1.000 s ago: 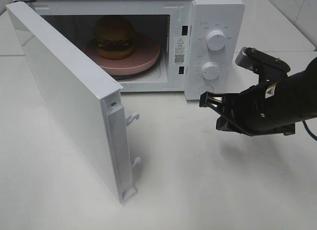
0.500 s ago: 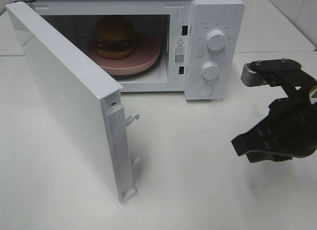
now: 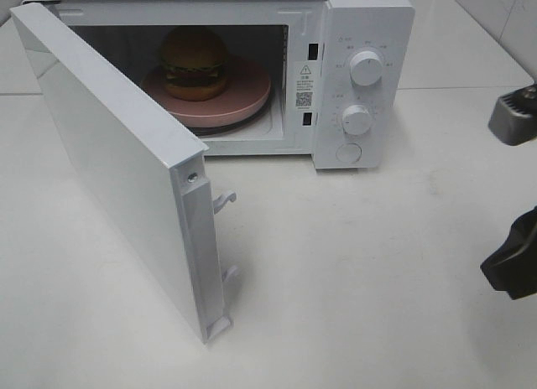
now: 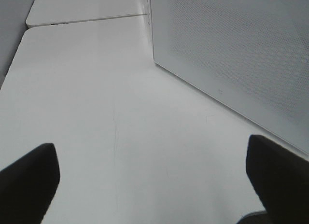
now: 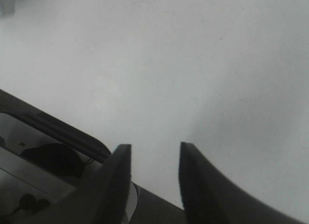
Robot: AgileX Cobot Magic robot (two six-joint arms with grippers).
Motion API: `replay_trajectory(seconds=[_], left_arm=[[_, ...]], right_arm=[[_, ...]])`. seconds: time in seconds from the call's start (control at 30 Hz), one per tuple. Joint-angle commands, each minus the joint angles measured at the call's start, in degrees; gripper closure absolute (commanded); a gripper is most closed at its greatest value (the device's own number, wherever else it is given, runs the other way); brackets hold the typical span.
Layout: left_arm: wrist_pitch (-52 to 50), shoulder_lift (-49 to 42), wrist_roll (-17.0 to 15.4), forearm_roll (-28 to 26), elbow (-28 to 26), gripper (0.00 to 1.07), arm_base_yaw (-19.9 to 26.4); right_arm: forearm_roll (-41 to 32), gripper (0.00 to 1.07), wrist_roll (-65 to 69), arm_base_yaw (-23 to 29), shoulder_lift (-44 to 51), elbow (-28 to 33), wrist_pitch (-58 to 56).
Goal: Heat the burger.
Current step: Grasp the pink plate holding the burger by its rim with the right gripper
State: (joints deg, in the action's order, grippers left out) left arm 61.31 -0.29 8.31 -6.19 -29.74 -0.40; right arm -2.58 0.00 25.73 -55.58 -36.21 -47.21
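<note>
Broadly, white surface [image 3: 361,272] across the whole high view. Standing on it at 12 o'clock, white microwave [image 3: 369,20], cavity open. Door [image 3: 109,171] swung out wide toward 8 o'clock, latch hooks on its free edge pointing to 3 o'clock. Inside the cavity, pink round plate [image 3: 247,100]. Resting upright on that, toward its 9 o'clock side, burger [image 3: 194,62]: golden bun, green lettuce, dark patty. On the control panel at 1 o'clock, upper knob [image 3: 366,68] over lower knob [image 3: 357,119], with round button [image 3: 348,153] beneath. At 3 to 4 o'clock, cut by the frame edge, dark bulk of right arm [image 3: 513,263], well apart from the microwave, grey block [image 3: 513,116] above it. Right jaws, seen from the right wrist: partly open, a narrow gap between dark fingers [image 5: 113,185], gripping nothing, bare surface beyond. Left jaws, seen from the left wrist: spread fully wide, fingers [image 4: 26,183] far apart, gripping nothing, dotted door panel [image 4: 231,55] near.
</note>
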Motion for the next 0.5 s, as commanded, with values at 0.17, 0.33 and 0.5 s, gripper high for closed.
replay_trajectory(seconds=[0.17, 0.33, 0.5], left_arm=[[0.1, -0.3, -0.3, -0.1, 0.2, 0.09, 0.1], [0.1, -0.3, -0.3, -0.1, 0.2, 0.09, 0.1], [0.1, -0.3, -0.3, -0.1, 0.2, 0.09, 0.1]], right_arm=[[1.9, 0.07, -0.7, -0.3, 10.7, 0.0, -6.1], [2.0, 0.09, -0.7, -0.3, 15.4, 0.0, -13.5], [2.0, 0.15, -0.6, -0.3, 19.8, 0.0, -18.1]])
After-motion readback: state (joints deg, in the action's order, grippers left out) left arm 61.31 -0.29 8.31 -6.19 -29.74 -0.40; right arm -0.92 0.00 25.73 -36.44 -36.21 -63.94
